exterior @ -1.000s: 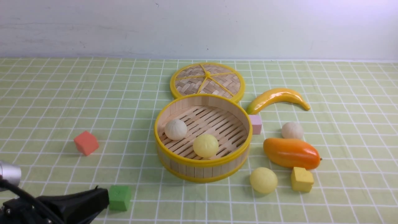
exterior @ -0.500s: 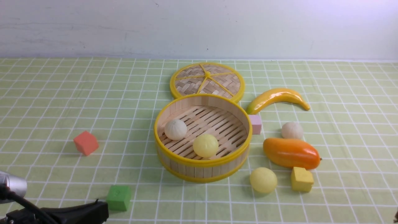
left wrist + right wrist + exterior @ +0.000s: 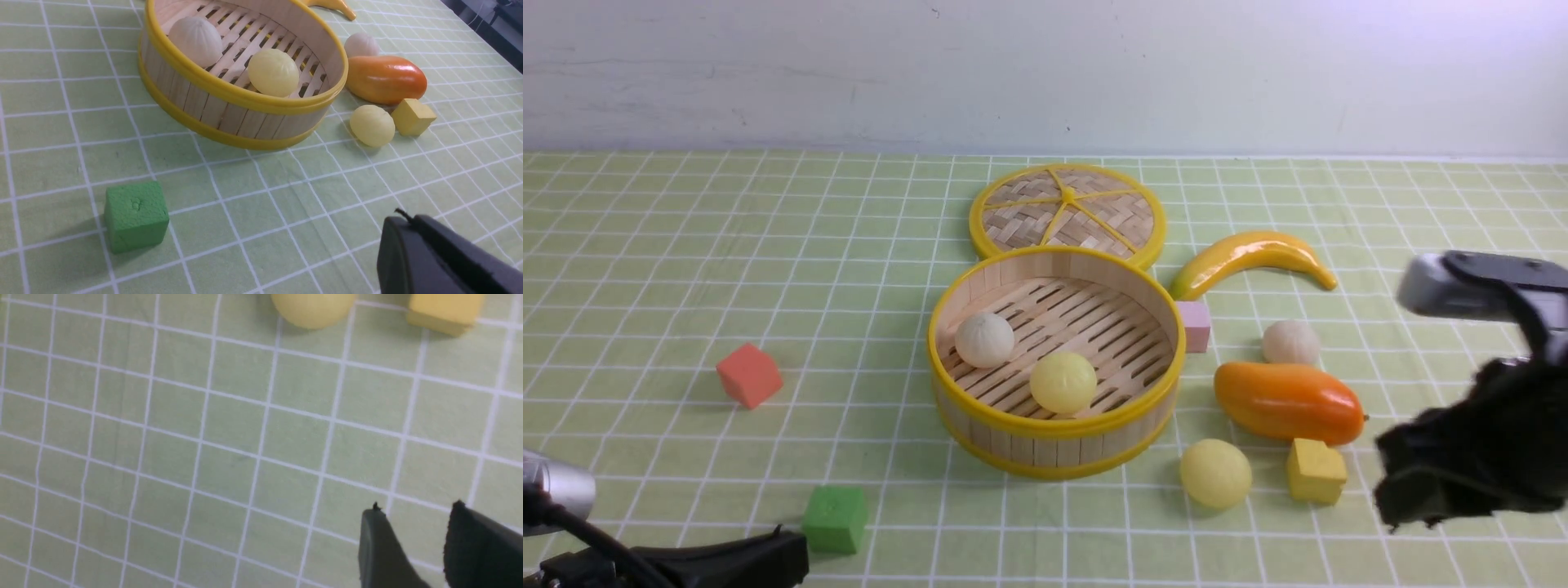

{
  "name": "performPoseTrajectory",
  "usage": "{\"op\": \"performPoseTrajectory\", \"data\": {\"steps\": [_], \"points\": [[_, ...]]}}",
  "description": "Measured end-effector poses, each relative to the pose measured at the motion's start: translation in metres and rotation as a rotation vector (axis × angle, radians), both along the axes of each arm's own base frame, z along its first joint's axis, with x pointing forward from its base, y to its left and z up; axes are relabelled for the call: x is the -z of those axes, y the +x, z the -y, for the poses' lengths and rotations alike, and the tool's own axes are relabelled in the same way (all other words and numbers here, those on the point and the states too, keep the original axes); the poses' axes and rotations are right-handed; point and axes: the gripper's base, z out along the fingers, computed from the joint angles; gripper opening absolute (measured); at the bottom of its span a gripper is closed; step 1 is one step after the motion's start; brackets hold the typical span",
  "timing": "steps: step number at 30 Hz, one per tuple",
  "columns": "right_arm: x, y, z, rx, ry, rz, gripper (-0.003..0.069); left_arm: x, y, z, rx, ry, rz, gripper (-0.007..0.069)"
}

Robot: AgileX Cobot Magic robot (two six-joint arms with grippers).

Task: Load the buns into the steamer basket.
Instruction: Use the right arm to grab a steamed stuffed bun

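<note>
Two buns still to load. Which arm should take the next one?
Right, I'd say. Its open, empty hand hovers on the same side of the basket as both loose buns, the yellow and the off-white. The left hand is shut, across the basket.

Steamer basket [image 3: 1058,448] stands mid-table [image 3: 1045,539], holding one pleated bun [image 3: 985,340] on its left and one smooth bun [image 3: 1063,383] near the front wall. Woven lid [image 3: 1094,214] lies directly behind the basket. Banana [image 3: 1254,251] sits to the basket's right rear, with one block [image 3: 1194,326] just beside the basket's right wall. Farther right, the second pleated bun [image 3: 1291,342] lies behind the mango [image 3: 1288,402]; the second smooth bun [image 3: 1215,474] and another block [image 3: 1316,471] lie before it. Two further blocks [image 3: 749,376] [image 3: 836,519] occupy the basket's left, one nearer the front.
</note>
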Motion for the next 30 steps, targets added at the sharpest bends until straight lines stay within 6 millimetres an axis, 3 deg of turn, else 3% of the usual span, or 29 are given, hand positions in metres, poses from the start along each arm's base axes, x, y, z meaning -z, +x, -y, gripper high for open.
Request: {"op": "performPoseTrajectory", "data": {"steps": [1,2,5,6,14,30], "points": [[0.001,0.001,-0.004,-0.016,-0.006,0.0,0.0241,0.0,0.0,0.0,0.0,0.0,0.0,-0.0013],[0.01,0.016,-0.025,-0.078,-0.034,0.0,0.0241,0.0,0.0,0.0,0.0,0.0,-0.001,-0.0013],[0.019,0.033,-0.043,-0.114,-0.06,-0.005,0.0241,0.0,0.0,0.0,0.0,0.0,-0.001,-0.0013],[0.028,0.049,-0.054,-0.121,-0.072,-0.007,0.0241,0.0,0.0,0.0,0.0,0.0,-0.001,-0.0013],[0.066,0.098,-0.072,-0.115,-0.123,-0.035,0.0241,0.0,0.0,0.0,0.0,0.0,-0.001,-0.0013],[0.097,0.12,-0.071,-0.057,-0.176,-0.017,0.0241,0.0,0.0,0.0,0.001,0.001,-0.002,-0.0009]]}}
